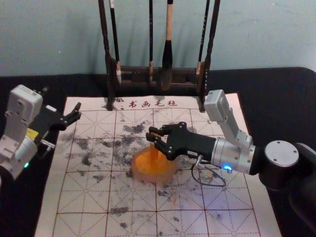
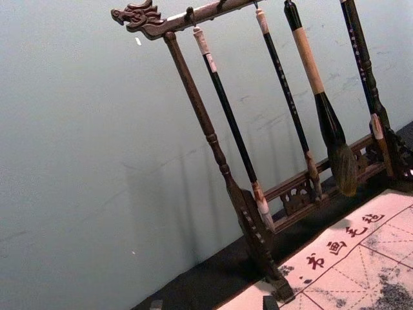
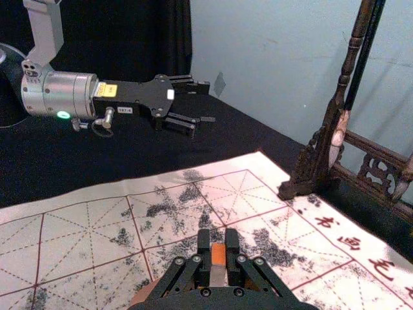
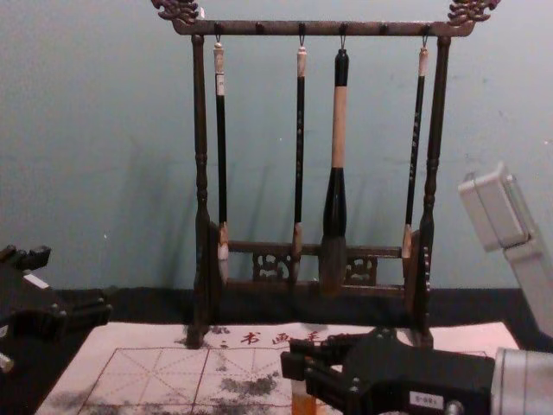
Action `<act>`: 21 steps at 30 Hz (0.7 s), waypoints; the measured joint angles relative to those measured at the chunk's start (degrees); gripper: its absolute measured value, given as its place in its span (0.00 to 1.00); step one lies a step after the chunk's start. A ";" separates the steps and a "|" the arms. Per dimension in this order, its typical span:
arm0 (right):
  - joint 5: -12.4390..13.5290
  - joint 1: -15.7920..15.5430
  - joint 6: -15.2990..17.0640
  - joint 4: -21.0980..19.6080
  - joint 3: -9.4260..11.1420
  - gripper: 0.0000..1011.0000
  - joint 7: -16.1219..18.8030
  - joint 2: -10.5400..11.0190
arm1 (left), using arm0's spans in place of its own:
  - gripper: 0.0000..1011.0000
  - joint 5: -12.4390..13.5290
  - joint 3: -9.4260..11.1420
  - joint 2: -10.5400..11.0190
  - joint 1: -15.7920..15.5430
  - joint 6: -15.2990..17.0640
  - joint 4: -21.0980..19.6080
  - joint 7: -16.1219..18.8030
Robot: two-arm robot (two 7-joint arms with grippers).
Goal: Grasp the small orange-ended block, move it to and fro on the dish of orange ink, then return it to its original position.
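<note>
- Three stages by my count: grasp done; passes on the dish [image 1: 154, 178] under way or about to start; return still to do. Original spot for the block [image 3: 218, 255] is not marked, so the put-back place is unknown to me.
- Black tablecloth [image 1: 291, 94] runs out past both sides of the mat; slack there, but nothing in the task calls for it.
- Mat [image 1: 232, 197], gridded and ink-stained: dish sits around its middle, well in from the edges. Open paper on the near side and on the robot's left of the dish; the right forearm crosses the other side.
- Brush rack [image 4: 259, 28] stands across the far edge, brushes [image 4: 339, 130] hanging. Far strokes should stay short; a long reach forward might bring the knuckles near the lowest bristles.
- Left gripper [image 3: 203, 105] parked over the robot's left, beyond the mat's side, fingers spread wide, nothing between them. Well apart from the dish.
- Right gripper [image 1: 151, 135] above the dish, reaching in from the robot's right, fingers closed in on the block, one on each side, parted only by its width.
- Dish holds orange ink; room to and fro is bounded by its round wall, so strokes want to be brief and level.
- Block roughly upright, orange end beneath the fingertips, over the ink. Whether it touches the ink, I can't say from these angles.
</note>
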 joint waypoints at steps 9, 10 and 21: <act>-0.43 -0.15 -0.31 -0.12 0.10 0.13 -0.15 0.23 | 0.99 0.00 0.00 0.00 0.00 0.00 0.00 0.00; -0.47 -0.18 -0.34 -0.12 0.10 0.13 -0.14 0.25 | 0.99 0.00 0.00 0.00 0.00 0.00 0.00 0.00; -0.78 -0.50 -0.51 -0.54 0.29 0.13 -0.09 0.65 | 0.99 0.00 0.00 0.00 0.00 0.00 0.00 0.00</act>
